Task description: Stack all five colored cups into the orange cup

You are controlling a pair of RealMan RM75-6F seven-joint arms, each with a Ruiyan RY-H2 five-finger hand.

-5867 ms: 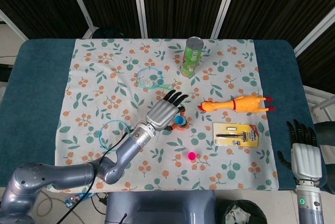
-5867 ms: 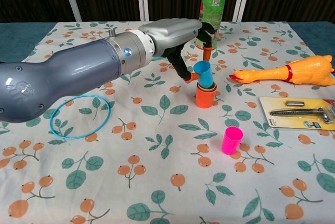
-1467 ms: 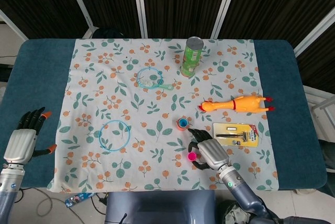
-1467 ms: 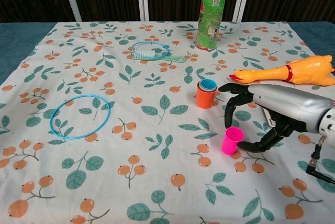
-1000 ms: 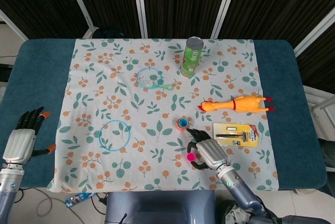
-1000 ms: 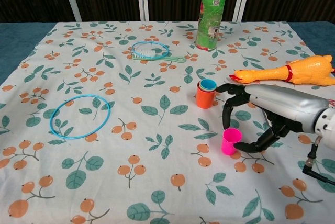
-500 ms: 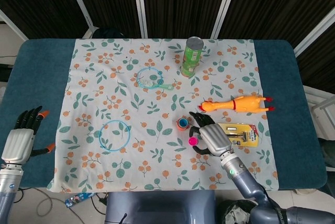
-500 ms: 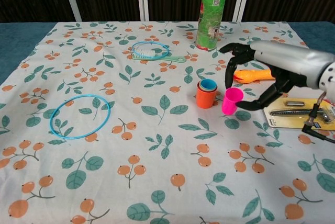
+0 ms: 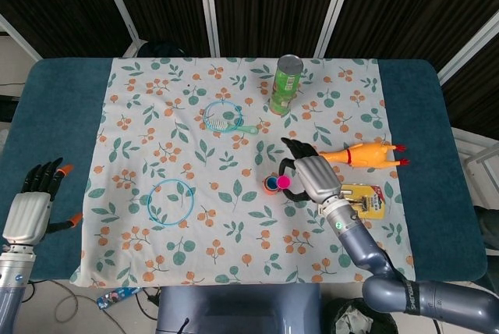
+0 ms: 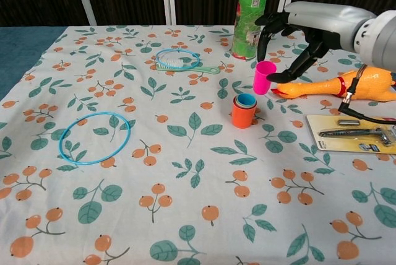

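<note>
Pink plastic cup [image 10: 264,77], pinched in your right hand [image 10: 301,27], may clip the orange plastic cup [image 10: 243,114] rim and topple it.

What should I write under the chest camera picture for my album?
Right hand holds a pink cup in the air just above the orange cup stack.

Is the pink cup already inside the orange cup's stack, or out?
Out. The right robot hand holds the pink cup upright in the air, above the orange cup.
</note>
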